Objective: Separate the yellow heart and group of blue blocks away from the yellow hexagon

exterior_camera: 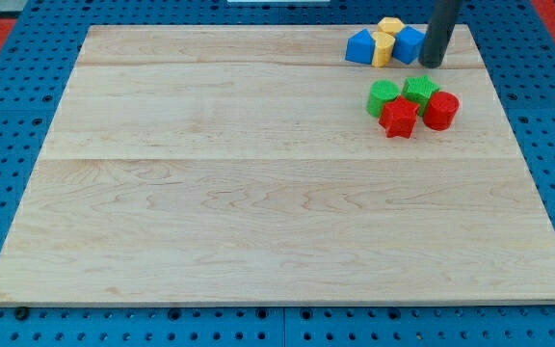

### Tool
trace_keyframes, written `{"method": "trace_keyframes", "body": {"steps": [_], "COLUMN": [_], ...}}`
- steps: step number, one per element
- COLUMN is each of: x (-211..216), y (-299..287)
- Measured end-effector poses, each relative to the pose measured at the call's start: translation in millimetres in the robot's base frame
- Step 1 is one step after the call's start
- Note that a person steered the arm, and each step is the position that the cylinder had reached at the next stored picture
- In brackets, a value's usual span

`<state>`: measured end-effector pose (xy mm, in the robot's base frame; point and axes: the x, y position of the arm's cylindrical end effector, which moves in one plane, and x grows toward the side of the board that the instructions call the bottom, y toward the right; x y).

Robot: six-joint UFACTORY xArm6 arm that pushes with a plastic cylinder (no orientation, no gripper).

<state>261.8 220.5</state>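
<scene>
A pale wooden board (258,193) lies on a blue pegboard surface (8,106), with a strip of red showing at the view's top corners.

In the camera view, all the blocks sit near the view's top right. The upper cluster holds a blue block (359,47) on the view's left, a yellow heart (383,48) touching its right side, a yellow hexagon (390,26) just behind the heart toward the view's top, and a second blue block (409,44) on the heart's right. These four are packed together, touching.

My tip (434,65) stands just at the right edge of the second blue block, touching or nearly so; the dark rod rises out of the top of the view. It has no fingers and holds nothing.

Below this cluster, set apart from it, lies a second group: a green block (383,96), a green star-like block (419,90), a red star-like block (399,118) and a red cylinder-like block (441,110), all bunched together.
</scene>
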Motion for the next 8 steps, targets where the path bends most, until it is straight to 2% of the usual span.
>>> {"method": "trace_keyframes", "body": {"steps": [1, 2, 4, 5, 6, 8], "x": [-27.9, -25.2, 18.1, 23.8, 17.1, -11.9], "y": [11.8, -6.9, -58.6, -86.3, -111.5, -116.0]}}
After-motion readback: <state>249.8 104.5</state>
